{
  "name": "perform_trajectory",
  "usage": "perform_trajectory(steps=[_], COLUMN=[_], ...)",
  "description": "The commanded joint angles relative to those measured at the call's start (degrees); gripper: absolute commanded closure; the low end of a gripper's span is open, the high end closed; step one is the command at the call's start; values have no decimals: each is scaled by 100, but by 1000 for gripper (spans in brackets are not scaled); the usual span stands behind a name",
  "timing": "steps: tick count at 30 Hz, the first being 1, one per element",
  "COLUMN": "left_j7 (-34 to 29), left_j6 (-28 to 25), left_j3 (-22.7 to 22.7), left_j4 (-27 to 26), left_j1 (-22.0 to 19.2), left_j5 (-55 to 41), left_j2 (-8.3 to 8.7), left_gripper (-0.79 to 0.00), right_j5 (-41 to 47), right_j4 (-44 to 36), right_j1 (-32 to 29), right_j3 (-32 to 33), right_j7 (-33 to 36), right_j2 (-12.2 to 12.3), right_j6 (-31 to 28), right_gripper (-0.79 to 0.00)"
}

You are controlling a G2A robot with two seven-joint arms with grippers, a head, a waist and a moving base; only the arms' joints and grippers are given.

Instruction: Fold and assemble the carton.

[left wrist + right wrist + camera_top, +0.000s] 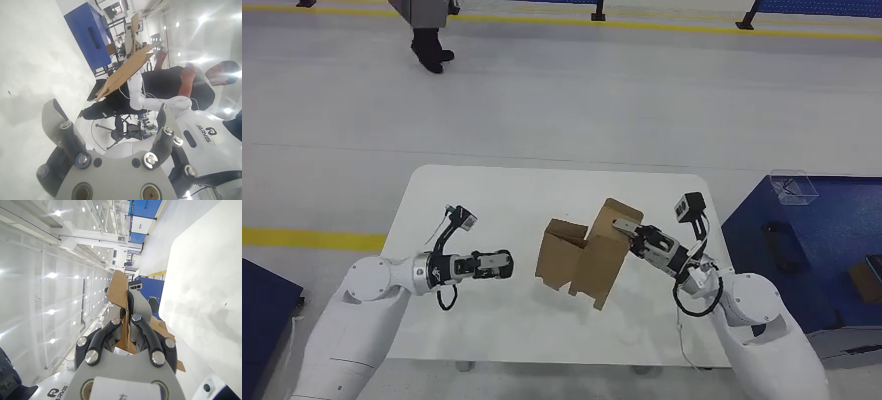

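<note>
Right now my right gripper (620,228) is pressed together on the carton (587,255), pinching the edge of a cardboard flap at its upper right corner. In the right wrist view the flap (118,289) stands between my two fingers (135,298), one on each face of the board, with no gap that I can make out.

My left gripper (504,264) is spread wide and holds nothing. In the left wrist view its two fingers (54,113) stand far apart, and the carton (124,72) shows well beyond them, untouched.

In the top view my right arm comes in from the lower right corner of the frame, its forearm slanting up and to the left to the carton. My left arm comes in from the lower left corner, its forearm lying almost level across the white table (492,190), and its gripper points right, toward the carton, left of centre and clearly apart from it.

The carton sits just right of the frame's centre, over the table. It is brown, partly opened into a sleeve and tilted, with loose flaps hanging at its lower left end. I cannot tell whether its lowest edge touches the table.

At the right edge of the frame a clear plastic box (791,186) rests on a blue cabinet (822,250); I cannot make out its contents.
</note>
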Motion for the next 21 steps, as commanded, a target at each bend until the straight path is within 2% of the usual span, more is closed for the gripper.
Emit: perform_trajectory(steps=[1, 4, 8, 10, 14, 21], left_j7=[1044, 1774, 2703, 3167, 3360, 2851], left_j6=[-317, -718, -1402, -1330, -1181, -1200], left_j3=[-156, -239, -172, -89, 278, 702], left_j4=[-592, -1522, -2492, -2791, -2851, -2895], left_j1=[241, 602, 903, 1068, 1122, 904], left_j5=[1294, 2415, 4506, 5443, 5651, 5087], left_j2=[42, 69, 70, 54, 15, 6], left_gripper=[-785, -785, -785, -785, -785, -785], right_j5=[-9, -76, -150, -157, -355, -744], right_j4=[9, -2, -8, -31, -114, -225], right_j1=[10, 17, 47, 60, 62, -7], right_j3=[-44, -120, -209, -255, -301, -350], right_j7=[-47, -121, -144, -166, -273, -478], right_j2=[-11, -25, -41, -52, -61, -72], right_j6=[-3, -7, 6, 6, -41, -105], right_gripper=[0, 0, 0, 0, 0, 0])
